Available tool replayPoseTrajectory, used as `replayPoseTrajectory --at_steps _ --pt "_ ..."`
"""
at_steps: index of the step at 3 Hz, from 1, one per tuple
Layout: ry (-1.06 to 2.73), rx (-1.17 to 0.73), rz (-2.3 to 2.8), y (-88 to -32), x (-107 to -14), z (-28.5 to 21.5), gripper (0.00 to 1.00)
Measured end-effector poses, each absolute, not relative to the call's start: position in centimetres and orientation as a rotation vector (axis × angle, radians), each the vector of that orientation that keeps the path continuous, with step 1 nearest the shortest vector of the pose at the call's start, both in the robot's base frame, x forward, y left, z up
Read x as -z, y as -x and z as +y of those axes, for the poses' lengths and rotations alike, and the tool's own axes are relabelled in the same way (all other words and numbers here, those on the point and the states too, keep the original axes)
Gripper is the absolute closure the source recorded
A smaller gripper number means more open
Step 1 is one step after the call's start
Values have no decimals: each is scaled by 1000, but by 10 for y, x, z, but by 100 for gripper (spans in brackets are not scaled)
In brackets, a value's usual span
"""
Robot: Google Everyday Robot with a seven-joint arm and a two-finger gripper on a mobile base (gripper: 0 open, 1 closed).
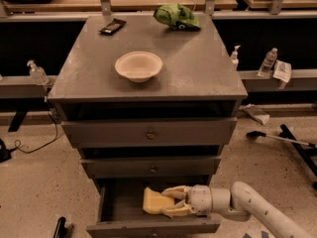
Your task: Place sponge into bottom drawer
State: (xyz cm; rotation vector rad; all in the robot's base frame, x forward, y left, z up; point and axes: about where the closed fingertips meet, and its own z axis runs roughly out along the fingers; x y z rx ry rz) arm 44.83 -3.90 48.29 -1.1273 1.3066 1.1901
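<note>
The pale yellow sponge [155,201] is held inside the open bottom drawer [119,205], toward its right half. My gripper [167,202] reaches in from the right, its cream fingers [174,191] closed on the sponge's right end from above and below. The white arm [247,209] comes from the lower right. The drawer is pulled out, its grey front [153,228] at the bottom of the view. Whether the sponge rests on the drawer floor I cannot tell.
The grey cabinet top [198,68] carries a cream bowl [138,65], a green cloth lump [176,17] and a black flat object [112,26]. Two slightly open drawers [148,133] sit above the wide-open one. Bottles [269,61] stand on ledges either side.
</note>
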Motion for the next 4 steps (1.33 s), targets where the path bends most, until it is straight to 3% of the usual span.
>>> replayPoseTrajectory --at_steps 2,4 --pt "1117 -1138 1308 -458 -462 -40 100" --pt "1220 -972 1554 -523 -307 -42 100"
